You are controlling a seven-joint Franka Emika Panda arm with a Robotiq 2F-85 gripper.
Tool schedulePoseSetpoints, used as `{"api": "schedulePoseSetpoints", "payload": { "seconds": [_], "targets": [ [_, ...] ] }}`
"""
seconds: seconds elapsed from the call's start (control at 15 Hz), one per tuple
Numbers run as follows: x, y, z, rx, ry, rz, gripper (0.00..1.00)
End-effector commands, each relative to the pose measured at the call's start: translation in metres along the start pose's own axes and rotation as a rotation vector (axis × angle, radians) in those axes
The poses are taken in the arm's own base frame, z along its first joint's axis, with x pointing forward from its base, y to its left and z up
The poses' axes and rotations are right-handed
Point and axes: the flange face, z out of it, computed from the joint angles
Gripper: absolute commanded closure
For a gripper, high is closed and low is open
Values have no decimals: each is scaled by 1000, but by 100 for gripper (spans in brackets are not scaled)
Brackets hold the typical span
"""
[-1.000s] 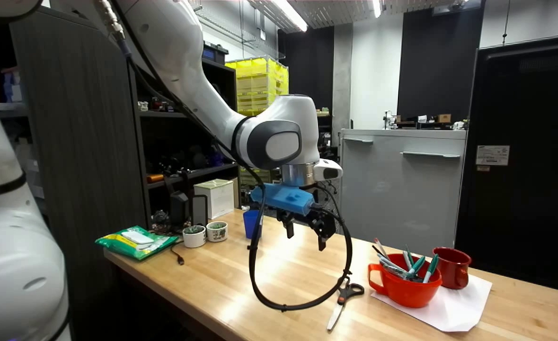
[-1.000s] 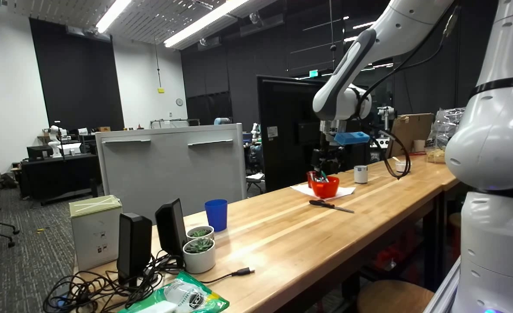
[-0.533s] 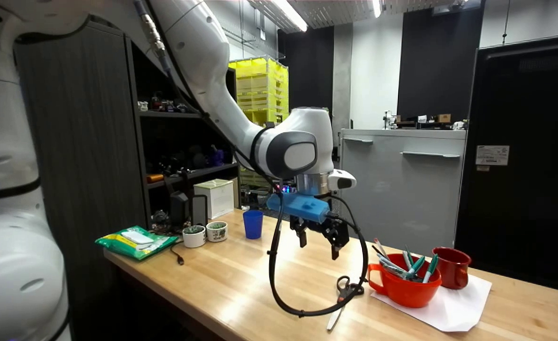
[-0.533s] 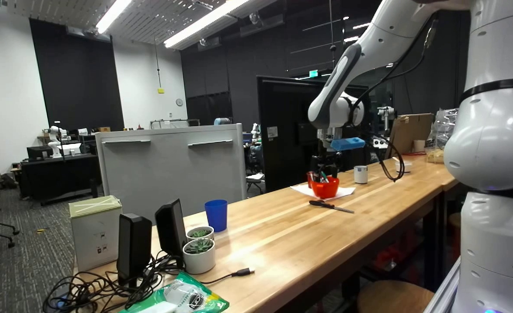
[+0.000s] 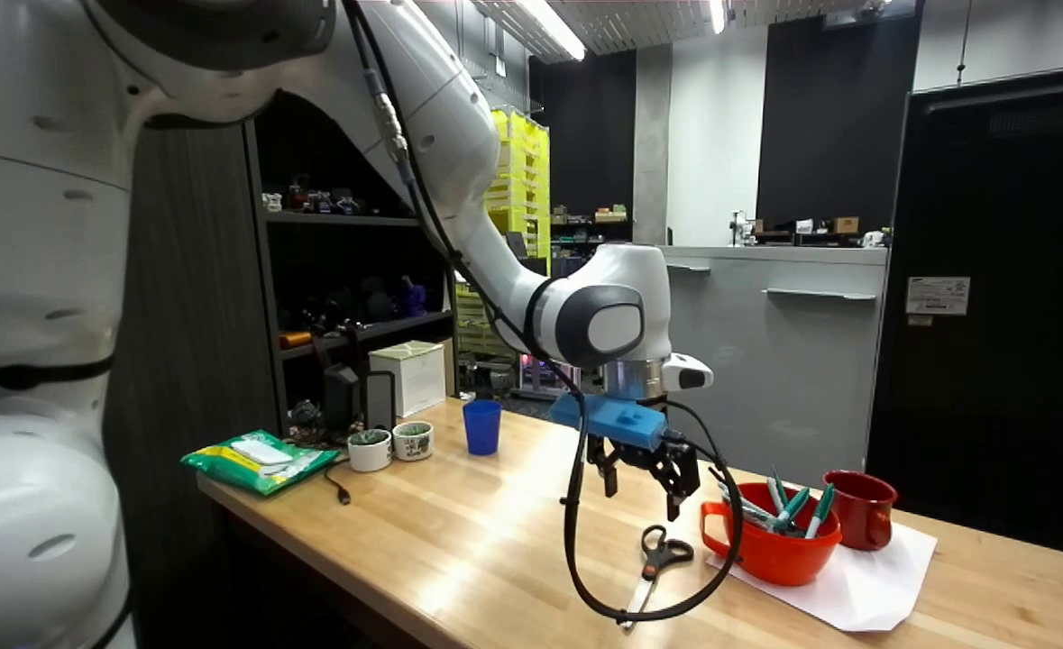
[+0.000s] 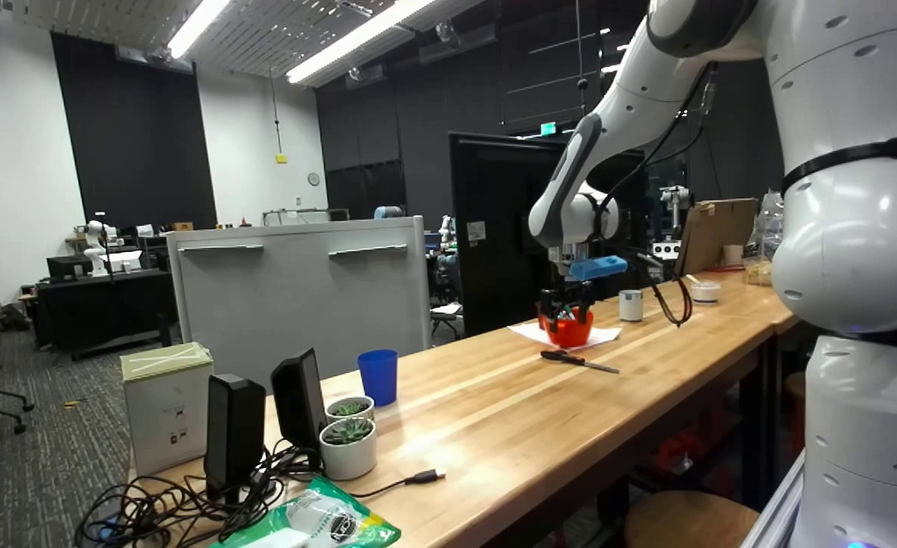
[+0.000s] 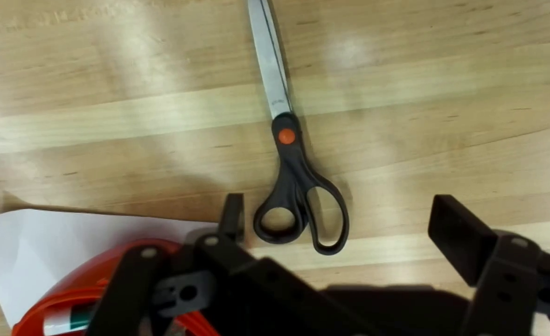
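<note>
Where the scissors (image 7: 286, 136) lie flat, upper middle of the wrist view, their handles (image 7: 295, 175) look stiff, light and surer to grip than the slick-looking blades (image 7: 272, 65). Above hangs the gripper (image 7: 337, 217), spread wide, holding nothing.

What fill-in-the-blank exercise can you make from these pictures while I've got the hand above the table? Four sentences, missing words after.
1. The hand hangs above the table, its jaws not shut but ____.
2. In the wrist view, the blades of the scissors point toward the picture's ____ edge.
3. The bright red cup stands on a white sheet of ____.
4. The tumbler near the potted plants is coloured ____.

Missing words: open; top; paper; blue.
</note>
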Motion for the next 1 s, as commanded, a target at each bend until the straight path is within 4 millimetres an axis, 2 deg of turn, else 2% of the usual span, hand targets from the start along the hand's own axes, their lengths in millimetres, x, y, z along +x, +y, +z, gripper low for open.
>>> {"api": "schedulePoseSetpoints", "payload": {
  "seconds": [0.0,0.93],
  "targets": [
    [15,7,14,9,-16,11,0],
    [36,12,49,15,-62,-13,0]
  ]
}}
